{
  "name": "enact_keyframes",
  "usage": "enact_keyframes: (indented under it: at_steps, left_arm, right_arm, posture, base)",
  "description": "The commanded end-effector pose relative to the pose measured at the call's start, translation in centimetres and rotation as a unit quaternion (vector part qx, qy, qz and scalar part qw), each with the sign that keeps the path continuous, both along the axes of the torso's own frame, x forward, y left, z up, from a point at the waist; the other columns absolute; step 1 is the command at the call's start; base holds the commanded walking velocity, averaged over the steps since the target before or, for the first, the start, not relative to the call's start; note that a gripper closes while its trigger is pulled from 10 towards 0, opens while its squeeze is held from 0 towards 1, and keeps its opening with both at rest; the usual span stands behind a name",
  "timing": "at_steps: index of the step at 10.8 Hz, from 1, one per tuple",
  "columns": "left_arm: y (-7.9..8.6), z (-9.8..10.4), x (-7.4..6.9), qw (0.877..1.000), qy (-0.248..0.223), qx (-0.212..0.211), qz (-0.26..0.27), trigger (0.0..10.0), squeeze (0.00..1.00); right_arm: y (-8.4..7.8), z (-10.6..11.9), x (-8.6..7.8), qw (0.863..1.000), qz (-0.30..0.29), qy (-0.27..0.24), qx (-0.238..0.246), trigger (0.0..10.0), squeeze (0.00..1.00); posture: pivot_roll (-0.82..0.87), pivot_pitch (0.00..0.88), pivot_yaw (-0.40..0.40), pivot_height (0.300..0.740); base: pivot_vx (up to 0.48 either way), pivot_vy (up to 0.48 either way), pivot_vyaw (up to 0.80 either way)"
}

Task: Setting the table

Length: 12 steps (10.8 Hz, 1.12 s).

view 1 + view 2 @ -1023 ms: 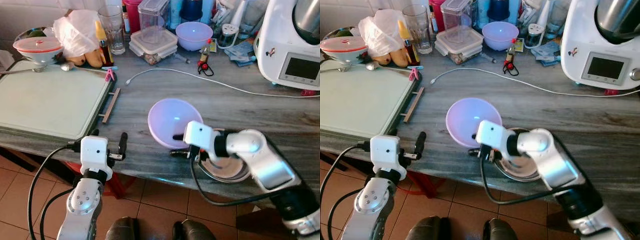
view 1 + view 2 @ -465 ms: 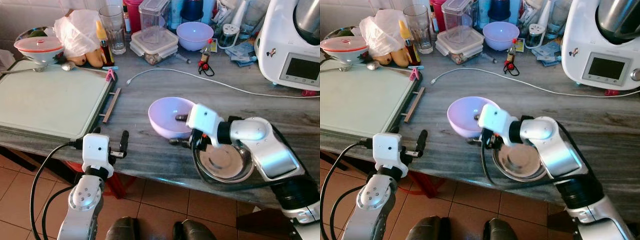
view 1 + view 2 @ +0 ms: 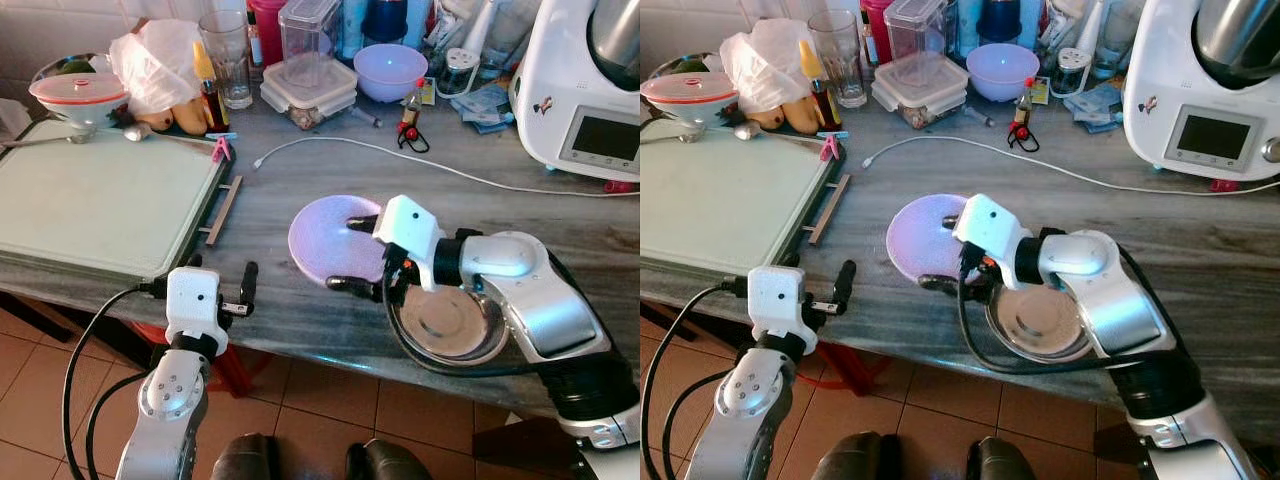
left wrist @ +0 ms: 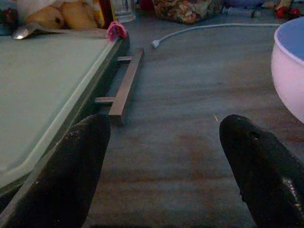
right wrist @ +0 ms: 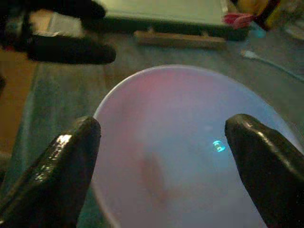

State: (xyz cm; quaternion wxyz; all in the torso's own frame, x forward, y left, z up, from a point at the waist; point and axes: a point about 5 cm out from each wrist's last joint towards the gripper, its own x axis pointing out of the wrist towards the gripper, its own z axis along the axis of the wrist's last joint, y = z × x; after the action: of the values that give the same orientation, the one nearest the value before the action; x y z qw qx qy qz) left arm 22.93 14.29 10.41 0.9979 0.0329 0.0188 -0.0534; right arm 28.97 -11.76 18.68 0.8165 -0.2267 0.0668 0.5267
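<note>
While the right gripper [image 3: 352, 252] straddled the bowl [image 3: 335, 240] at frame centre, fingers spread (not clamped), it looked light, stiff, slippery plastic, best pinched at its rim.

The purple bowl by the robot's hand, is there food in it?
Empty. The right wrist view looks straight into the purple bowl between the right pincer's fingers, and its smooth inside holds only a small light reflection.

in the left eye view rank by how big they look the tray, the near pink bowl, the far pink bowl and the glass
1. tray
2. near pink bowl
3. far pink bowl; farther from the camera, so true size against the near one is unsure
4. glass, which looks close to the far bowl
</note>
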Motion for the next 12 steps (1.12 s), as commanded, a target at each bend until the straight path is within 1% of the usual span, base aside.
enact_keyframes:
  at_steps: [1,2,3,4,5,6,7,8,9,10,11,12]
  left_arm:
    - [0.1,-0.3,-0.1,1.000,0.006,0.001,0.001,10.0,0.00]
    - [0.2,-0.2,-0.2,1.000,0.004,0.001,0.002,10.0,0.00]
    - [0.2,-0.2,-0.2,1.000,0.003,0.001,0.003,10.0,0.00]
    - [0.3,-0.2,-0.1,1.000,0.003,-0.001,0.005,10.0,0.00]
    - [0.3,-0.1,-0.1,1.000,0.003,-0.004,0.005,10.0,0.00]
    - [0.3,-0.1,-0.1,1.000,0.003,-0.006,0.005,10.0,0.00]
    - [0.3,-0.1,0.0,1.000,0.003,-0.009,0.005,10.0,0.00]
    - [0.3,0.0,0.0,1.000,0.001,-0.014,0.005,10.0,0.00]
    - [0.2,0.0,0.0,1.000,0.001,-0.015,0.005,10.0,0.00]
    - [0.1,0.1,0.0,1.000,0.000,-0.020,0.004,10.0,0.00]
    - [0.1,0.2,0.0,1.000,-0.001,-0.022,0.004,10.0,0.00]
    - [0.1,0.3,0.0,1.000,-0.003,-0.022,0.004,10.0,0.00]
  right_arm:
    - [-0.2,0.9,0.1,0.999,-0.019,-0.021,0.024,10.0,1.00]
    - [-0.2,1.7,0.2,0.993,-0.069,-0.053,0.084,10.0,1.00]
    - [-0.2,2.1,0.1,0.986,-0.099,-0.071,0.111,10.0,1.00]
    - [-0.6,2.2,0.2,0.968,-0.175,-0.075,0.165,10.0,1.00]
    - [-1.1,2.4,0.1,0.943,-0.247,-0.095,0.200,10.0,1.00]
    - [-1.8,1.9,-0.4,0.916,-0.316,-0.099,0.226,10.0,1.00]
    - [-2.5,0.6,-1.6,0.899,-0.359,-0.102,0.228,10.0,1.00]
    - [-3.0,-0.2,-2.2,0.884,-0.393,-0.108,0.229,10.0,1.00]
    - [-3.4,-0.8,-2.6,0.875,-0.412,-0.109,0.228,10.0,1.00]
    - [-3.5,-1.2,-2.8,0.863,-0.434,-0.104,0.238,10.0,0.96]
    - [-3.5,-1.3,-2.9,0.860,-0.439,-0.107,0.239,10.0,0.95]
    - [-3.4,-1.4,-2.9,0.856,-0.443,-0.108,0.243,10.0,0.64]
  posture:
    - [-0.01,0.110,0.018,0.740]
    - [-0.01,0.112,0.018,0.740]
    - [-0.02,0.114,0.019,0.740]
    - [-0.02,0.115,0.022,0.740]
    - [-0.02,0.116,0.022,0.740]
    - [-0.02,0.117,0.023,0.740]
    - [-0.03,0.117,0.023,0.740]
    - [-0.03,0.117,0.023,0.740]
    - [-0.03,0.115,0.024,0.740]
    - [-0.03,0.112,0.026,0.740]
    - [-0.03,0.106,0.027,0.740]
    - [-0.02,0.102,0.026,0.740]
  base:
    - [0.000,0.000,0.00]
    - [0.000,0.000,0.00]
    - [0.000,0.000,0.00]
    - [0.000,0.000,0.00]
    - [0.000,0.000,0.00]
    - [0.000,0.000,0.00]
    - [0.000,0.000,0.00]
    - [0.000,0.000,0.00]
    - [0.000,0.000,0.00]
    - [0.000,0.000,0.00]
    - [0.000,0.000,0.00]
    - [0.000,0.000,0.00]
